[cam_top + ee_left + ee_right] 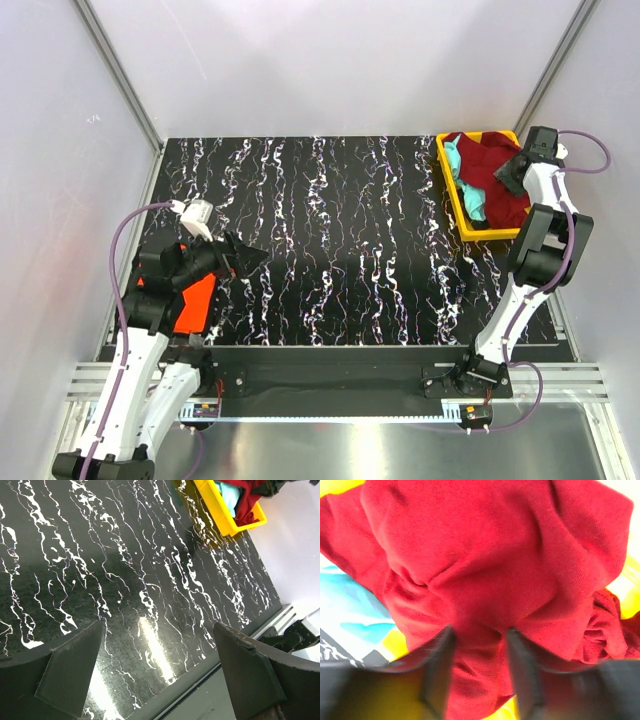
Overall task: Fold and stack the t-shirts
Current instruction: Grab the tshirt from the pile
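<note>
Over the yellow tray [222, 517], my right claw [480, 635] pinches the red shirt [485, 555].
Soft and probably light, it bunches in my grip; a thick gathered fold should hold best.

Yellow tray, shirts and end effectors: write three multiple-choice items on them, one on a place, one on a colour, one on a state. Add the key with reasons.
1. Where on the table does the yellow tray stand?
A. near left corner
B. far right corner
C. centre

2. What colour is the t-shirt that the right end effector grips?
A. dark red
B. black
C. white

3. How is the left end effector?
A. shut on cloth
B. out of every view
C. open and empty

Key:
1 B, the top view shows the tray at the table's far right corner.
2 A, the dark red t-shirt bunches between the jaws in the right wrist view.
3 C, the left wrist view shows wide jaws with only bare table between them.
</note>
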`<state>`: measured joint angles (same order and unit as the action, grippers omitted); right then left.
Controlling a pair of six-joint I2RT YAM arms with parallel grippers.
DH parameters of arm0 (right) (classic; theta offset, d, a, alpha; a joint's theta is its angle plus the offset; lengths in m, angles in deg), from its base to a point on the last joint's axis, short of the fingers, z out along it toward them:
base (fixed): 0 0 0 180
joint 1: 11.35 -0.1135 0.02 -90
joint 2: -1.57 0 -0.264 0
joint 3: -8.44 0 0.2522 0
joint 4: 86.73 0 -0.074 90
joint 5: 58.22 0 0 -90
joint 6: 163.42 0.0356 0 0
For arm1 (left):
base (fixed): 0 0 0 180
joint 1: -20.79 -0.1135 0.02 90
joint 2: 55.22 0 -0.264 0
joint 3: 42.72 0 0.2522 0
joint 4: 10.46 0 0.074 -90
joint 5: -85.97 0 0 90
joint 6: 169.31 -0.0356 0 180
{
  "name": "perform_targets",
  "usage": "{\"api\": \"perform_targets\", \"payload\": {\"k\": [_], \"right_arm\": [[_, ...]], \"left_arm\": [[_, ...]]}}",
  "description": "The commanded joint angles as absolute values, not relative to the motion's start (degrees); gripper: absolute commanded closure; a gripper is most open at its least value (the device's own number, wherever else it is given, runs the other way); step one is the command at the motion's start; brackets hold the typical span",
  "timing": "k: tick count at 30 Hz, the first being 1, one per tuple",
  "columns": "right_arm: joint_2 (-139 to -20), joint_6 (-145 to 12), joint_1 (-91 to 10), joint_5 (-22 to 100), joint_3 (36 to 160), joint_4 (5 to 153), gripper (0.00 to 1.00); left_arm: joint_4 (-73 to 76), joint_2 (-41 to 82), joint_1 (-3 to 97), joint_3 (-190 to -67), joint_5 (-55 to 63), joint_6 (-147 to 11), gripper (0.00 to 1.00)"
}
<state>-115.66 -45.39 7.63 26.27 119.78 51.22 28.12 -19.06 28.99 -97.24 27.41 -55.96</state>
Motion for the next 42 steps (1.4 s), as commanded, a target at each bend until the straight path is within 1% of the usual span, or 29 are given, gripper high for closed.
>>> {"api": "perform_targets", "payload": {"k": [1, 2, 3, 4, 5, 6, 7, 12, 14, 17, 19, 22, 24, 27, 30, 31, 34, 36, 37, 42], "right_arm": [[-116.0, -46.6, 8.0, 24.2, 123.4, 53.0, 0.59], [-115.7, -46.4, 8.0, 24.1, 123.4, 53.0, 0.65], [-115.3, -46.4, 8.0, 24.0, 123.1, 53.0, 0.74], [-115.0, -46.4, 8.0, 23.6, 122.9, 53.0, 0.76], [-114.4, -46.4, 8.0, 23.0, 122.7, 52.9, 0.74], [-113.6, -47.4, 8.0, 23.1, 122.5, 52.9, 0.66], [-113.4, -47.9, 8.0, 23.6, 122.5, 52.9, 0.55], [-112.2, -48.5, 8.1, 25.5, 120.8, 52.8, 0.54], [-110.9, -47.7, 8.1, 25.4, 120.2, 52.9, 0.57], [-109.4, -47.0, 8.1, 25.4, 119.7, 52.5, 0.57], [-108.6, -46.3, 8.1, 27.2, 119.1, 51.7, 0.56], [-106.4, -44.4, 8.1, 28.4, 116.4, 50.3, 0.37], [-104.0, -43.8, 8.1, 28.2, 113.7, 50.1, 0.26], [-102.0, -42.4, 8.0, 29.0, 111.0, 47.9, 0.25], [-100.8, -39.5, 8.0, 31.6, 107.2, 48.0, 0.27], [-100.9, -38.7, 8.0, 33.1, 106.7, 48.1, 0.33], [-102.0, -37.8, 8.0, 34.4, 106.6, 49.3, 0.42], [-102.6, -37.4, 7.8, 35.5, 107.3, 50.1, 0.43], [-103.1, -36.6, 7.7, 35.5, 107.5, 50.2, 0.46], [-103.7, -35.9, 7.7, 35.5, 107.8, 50.2, 0.54]], "left_arm": [[25.3, -18.7, 29.7, -98.9, 27.9, -58.7, 0.01], [25.3, -18.7, 29.8, -99.0, 27.9, -58.9, 0.01], [25.2, -18.7, 29.9, -98.9, 27.8, -59.0, 0.01], [25.1, -18.8, 29.9, -98.8, 27.7, -59.0, 0.01], [25.2, -18.9, 30.0, -98.8, 27.5, -59.1, 0.01], [25.1, -19.1, 30.0, -98.7, 27.3, -59.1, 0.01], [25.1, -19.3, 30.0, -98.8, 27.2, -59.1, 0.01], [25.4, -20.1, 30.3, -98.9, 27.5, -59.4, 0.01], [25.7, -20.3, 30.3, -99.1, 27.6, -59.5, 0.01], [26.1, -20.9, 30.5, -99.0, 27.8, -59.6, 0.01], [26.2, -21.1, 30.7, -98.8, 27.9, -59.7, 0.01], [26.5, -21.4, 30.8, -98.7, 27.9, -59.8, 0.01], [26.7, -21.4, 30.8, -98.8, 27.9, -59.9, 0.01], [26.9, -21.1, 31.2, -99.0, 28.1, -60.0, 0.01], [26.9, -20.8, 31.7, -99.0, 27.7, -60.0, 0.01], [26.7, -20.8, 31.9, -99.0, 27.5, -60.0, 0.01], [26.5, -20.2, 32.4, -99.3, 27.4, -60.0, 0.01], [26.5, -20.2, 32.5, -99.3, 27.8, -60.0, 0.01], [26.5, -20.2, 32.5, -99.3, 27.8, -59.9, 0.01], [26.9, -20.2, 32.4, -99.5, 27.5, -60.2, 0.01]]}}
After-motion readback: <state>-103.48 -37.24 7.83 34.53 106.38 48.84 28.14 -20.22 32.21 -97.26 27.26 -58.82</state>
